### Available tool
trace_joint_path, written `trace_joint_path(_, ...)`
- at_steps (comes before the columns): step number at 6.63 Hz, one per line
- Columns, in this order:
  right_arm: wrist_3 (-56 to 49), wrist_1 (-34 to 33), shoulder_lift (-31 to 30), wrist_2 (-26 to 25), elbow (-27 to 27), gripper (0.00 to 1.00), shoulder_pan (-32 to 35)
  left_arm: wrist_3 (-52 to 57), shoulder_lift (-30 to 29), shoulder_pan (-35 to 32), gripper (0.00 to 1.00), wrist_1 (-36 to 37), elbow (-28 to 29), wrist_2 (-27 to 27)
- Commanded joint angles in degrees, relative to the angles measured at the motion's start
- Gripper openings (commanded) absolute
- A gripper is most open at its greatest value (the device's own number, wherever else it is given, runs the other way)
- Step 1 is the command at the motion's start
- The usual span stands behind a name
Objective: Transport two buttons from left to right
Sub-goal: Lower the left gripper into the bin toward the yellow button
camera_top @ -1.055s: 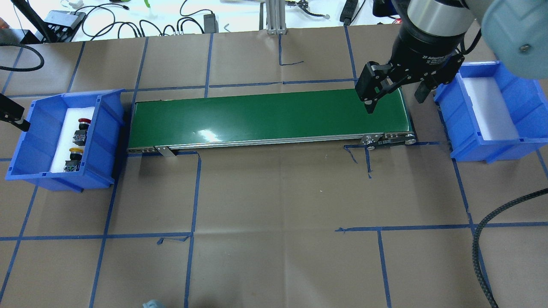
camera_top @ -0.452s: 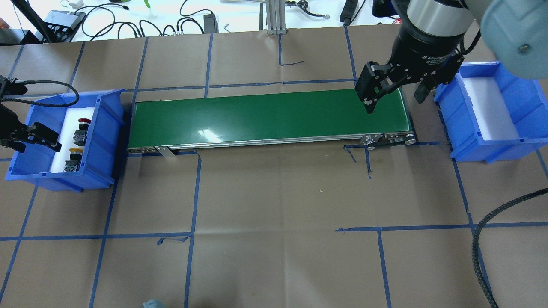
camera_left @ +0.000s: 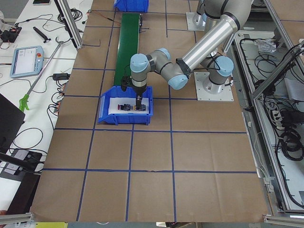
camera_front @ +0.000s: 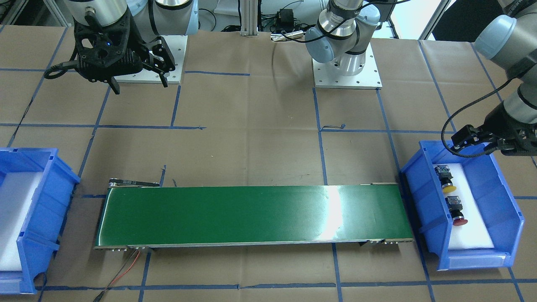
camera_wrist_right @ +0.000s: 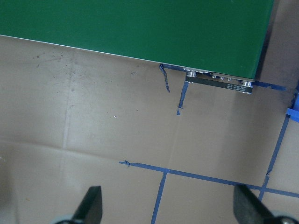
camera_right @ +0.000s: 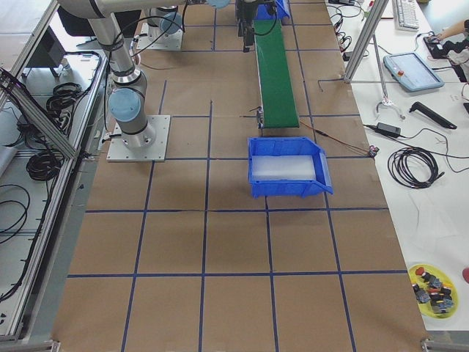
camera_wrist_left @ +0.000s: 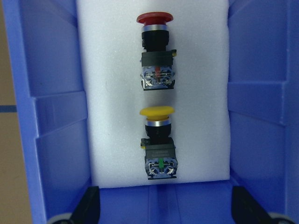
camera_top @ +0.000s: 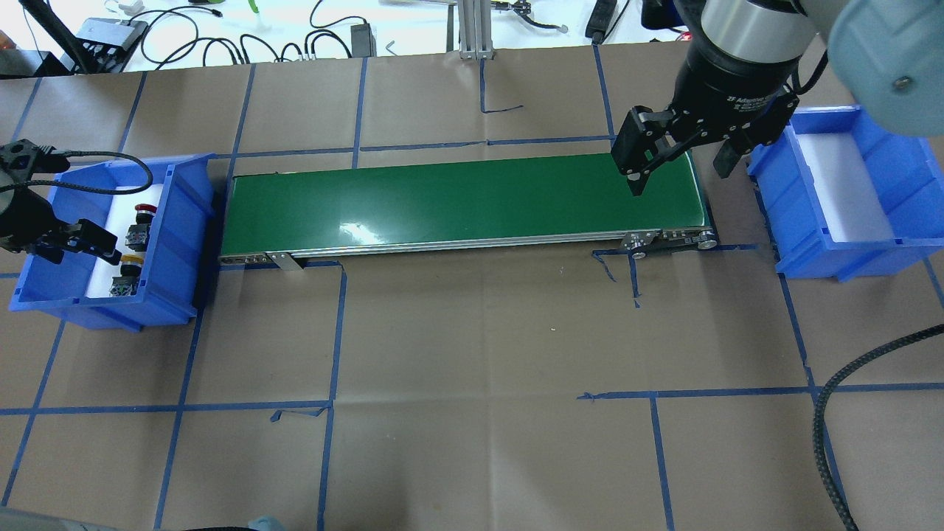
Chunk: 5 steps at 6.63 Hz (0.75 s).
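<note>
Currently the left claw (camera_top: 74, 247) hovers over the left blue bin (camera_top: 181, 221), spread wide and empty. Both buttons lie on their sides on the white foam pad (camera_wrist_left: 112, 93) inside that bin, caps pointing the same way, in line and a little apart.

Recommended procedure, judged from this layout:
- Centre the claw over one block body, probably the yellow button (camera_wrist_left: 157, 140), which lies nearest its fingers.
- Straddle the flat sides of the body, not the round cap.
- Descend clear of the bin walls and of the red button (camera_wrist_left: 156, 56).

The right claw (camera_top: 678, 173) is spread and empty above the bare table near the right end of the green conveyor belt (camera_top: 457, 199).

Inventory on the desk: two buttons, two blue bins, including the right blue bin (camera_top: 811, 251), and one conveyor belt.
</note>
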Motion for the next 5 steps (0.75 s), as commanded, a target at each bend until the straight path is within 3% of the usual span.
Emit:
trace_joint_path(1,0.00,0.00,0.00,0.00,0.00,1.00,0.00,0.25,-3.21,-0.30,0.99,2.37,-0.32,0.04)
trace_joint_path(5,0.00,0.00,0.00,0.00,0.00,1.00,0.00,0.07,-5.14,-0.22,0.99,10.63,-5.68,0.04)
